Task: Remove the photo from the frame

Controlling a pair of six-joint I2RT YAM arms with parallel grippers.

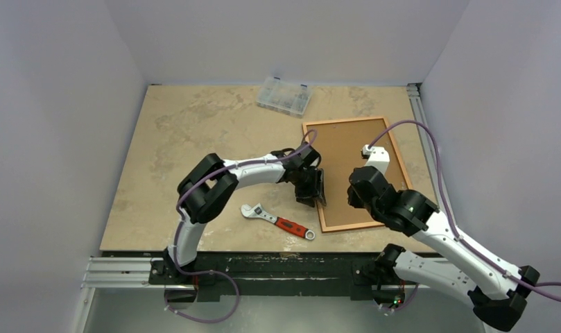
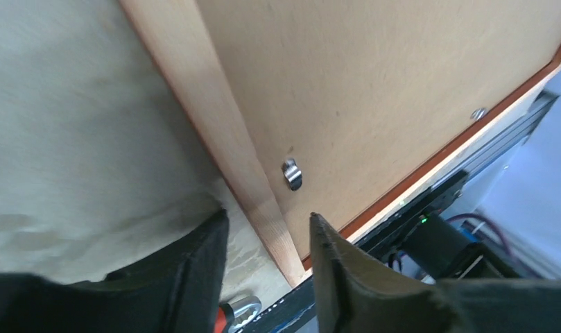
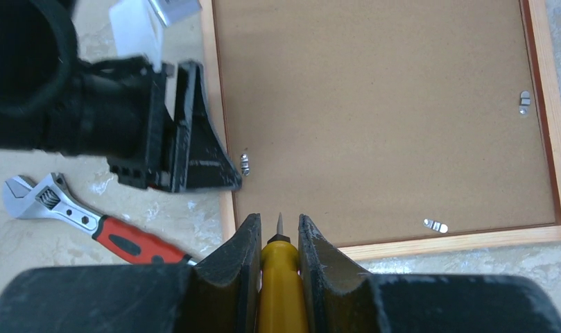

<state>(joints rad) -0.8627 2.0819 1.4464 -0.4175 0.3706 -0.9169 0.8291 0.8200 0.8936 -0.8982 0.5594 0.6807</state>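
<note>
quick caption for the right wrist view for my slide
Right jaws clamp a yellow-handled tool, tip toward the face-down frame, while the left jaws sit at its edge beside a clip.

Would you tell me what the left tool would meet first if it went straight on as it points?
Most likely the frame, whose pale rail lies between the fingers, near the metal clip; depth unclear.
</note>
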